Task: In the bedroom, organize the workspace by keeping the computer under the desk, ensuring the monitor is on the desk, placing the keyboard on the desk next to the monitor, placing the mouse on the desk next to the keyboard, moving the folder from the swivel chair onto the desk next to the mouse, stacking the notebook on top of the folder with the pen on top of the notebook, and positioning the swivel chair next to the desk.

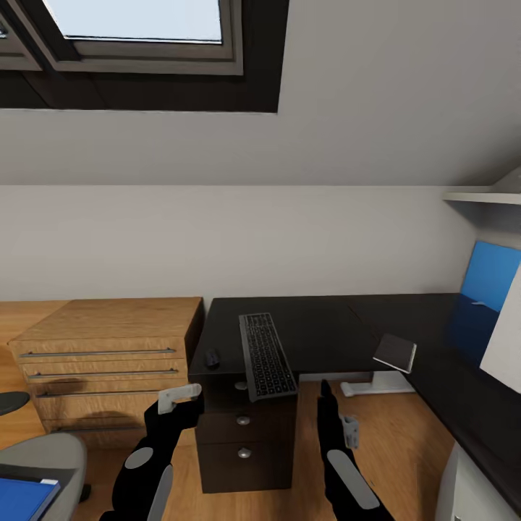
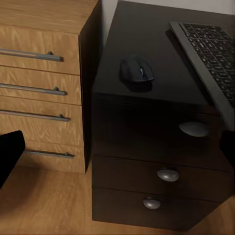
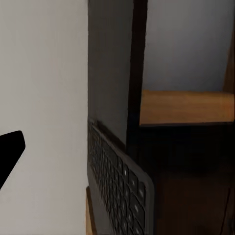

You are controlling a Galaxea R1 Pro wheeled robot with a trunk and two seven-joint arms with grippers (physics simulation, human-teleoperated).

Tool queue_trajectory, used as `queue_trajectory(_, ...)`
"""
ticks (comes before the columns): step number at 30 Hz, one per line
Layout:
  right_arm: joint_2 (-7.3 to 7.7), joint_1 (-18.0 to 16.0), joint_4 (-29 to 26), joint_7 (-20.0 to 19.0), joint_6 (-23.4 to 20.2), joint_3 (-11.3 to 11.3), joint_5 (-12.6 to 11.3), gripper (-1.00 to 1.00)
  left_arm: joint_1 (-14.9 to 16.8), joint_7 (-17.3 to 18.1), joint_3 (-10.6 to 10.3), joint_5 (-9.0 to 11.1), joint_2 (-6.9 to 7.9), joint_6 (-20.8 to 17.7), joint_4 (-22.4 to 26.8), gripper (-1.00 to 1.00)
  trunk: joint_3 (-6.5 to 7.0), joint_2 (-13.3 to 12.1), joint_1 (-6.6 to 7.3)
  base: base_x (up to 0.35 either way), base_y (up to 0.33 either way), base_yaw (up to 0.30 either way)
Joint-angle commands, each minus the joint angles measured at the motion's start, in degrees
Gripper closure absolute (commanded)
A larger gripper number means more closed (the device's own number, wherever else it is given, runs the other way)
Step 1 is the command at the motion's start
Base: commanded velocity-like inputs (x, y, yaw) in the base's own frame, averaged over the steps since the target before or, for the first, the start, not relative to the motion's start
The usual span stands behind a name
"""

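Note:
The black desk (image 1: 325, 325) runs from the middle to the right. The keyboard (image 1: 266, 356) lies on it lengthwise, its near end overhanging the front edge above the drawer unit (image 1: 242, 441). The mouse (image 1: 212, 357) sits to its left, also seen close up as the mouse (image 2: 136, 70) beside the keyboard (image 2: 208, 49). The dark-grey notebook (image 1: 394, 352) juts over the desk's inner edge. The swivel chair (image 1: 43, 452) with the blue folder (image 1: 25, 499) is at lower left. My left gripper (image 1: 174, 405) and right gripper (image 1: 327, 405) hover open before the drawers. Monitor, computer and pen are out of view.
A light-wood drawer chest (image 1: 108, 354) stands against the desk's left side. A blue wall panel (image 1: 488, 278) and a white slab (image 1: 506, 333) are at the right, with a shelf (image 1: 481, 197) above. A white desk foot (image 1: 369, 383) rests on the wood floor.

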State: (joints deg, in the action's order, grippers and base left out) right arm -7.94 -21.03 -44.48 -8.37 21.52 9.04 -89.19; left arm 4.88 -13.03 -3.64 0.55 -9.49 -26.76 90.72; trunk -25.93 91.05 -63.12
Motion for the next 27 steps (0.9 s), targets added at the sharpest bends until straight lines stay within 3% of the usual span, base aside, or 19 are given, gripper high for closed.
queue_trajectory(1, 1.11, -0.13, 0.02, 0.07, 0.38, -0.1, -0.57, -1.0, 0.04, -0.33, -0.06, 0.07, 0.0, -0.31, 0.07, -1.0, -0.07, 0.04, 0.0, -0.001, -0.095, 0.0)
queue_trajectory(4, 2.77, -0.2, 0.01, 0.49, 0.45, -0.3, -0.56, -1.0, 0.04, -0.33, -0.05, 0.07, 0.0, -0.31, 0.07, -1.0, -0.07, 0.04, 0.0, 0.0, -0.055, 0.0)
queue_trajectory(5, 3.93, -0.25, 0.01, 0.65, 0.57, -0.36, -0.55, -1.0, 0.04, -0.33, -0.05, 0.07, 0.0, -0.31, 0.07, -1.0, -0.07, 0.04, 0.0, 0.0, -0.02, 0.0)
queue_trajectory(11, 6.8, -0.39, -0.78, 0.61, 0.84, -0.4, -0.26, -1.0, 0.04, -0.33, -0.05, 0.07, 0.0, -0.31, 0.07, -1.0, -0.07, 0.04, 0.0, 0.0, -0.008, 0.0)
queue_trajectory(15, 8.61, -0.41, -5.28, 0.55, 0.88, -0.17, 1.75, -1.0, 0.04, -0.33, -0.11, 0.07, 0.0, -0.31, 0.07, -1.0, -0.07, 0.04, 0.0, 0.028, -0.017, 0.0)
queue_trajectory(20, 10.54, -0.42, -7.94, 0.94, 0.8, -0.15, 7.2, -1.0, 0.04, -0.33, -0.15, 0.07, 0.0, -0.36, 0.07, -1.0, -0.07, 0.04, 0.0, 0.19, -0.12, 0.0)
queue_trajectory(22, 11.27, -0.42, -8.56, 4.27, 0.7, -0.32, 11.53, -1.0, 0.04, -0.33, -0.2, 0.07, 0.0, -0.38, 0.07, -1.0, -0.07, 0.04, 0.0, 0.252, -0.169, 0.0)
queue_trajectory(23, 11.8, -0.42, -9.6, 8.73, 0.64, -0.32, 15.01, -1.0, 0.04, -0.33, -0.21, 0.07, 0.0, -0.43, 0.07, -1.0, -0.07, 0.04, 0.0, 0.264, -0.183, 0.0)
queue_trajectory(26, 12.53, -0.42, -12.36, 14.54, 0.45, -0.21, 21.03, -1.0, 0.04, -0.33, -0.26, 0.07, 0.0, -0.47, 0.07, -1.0, -0.07, 0.04, 0.0, 0.267, -0.192, 0.0)
queue_trajectory(27, 12.7, -0.42, -12.78, 15.35, 0.42, -0.21, 21.93, -1.0, 0.04, -0.33, -0.27, 0.07, 0.0, -0.47, 0.07, -1.0, -0.07, 0.04, 0.0, 0.268, -0.2, 0.0)
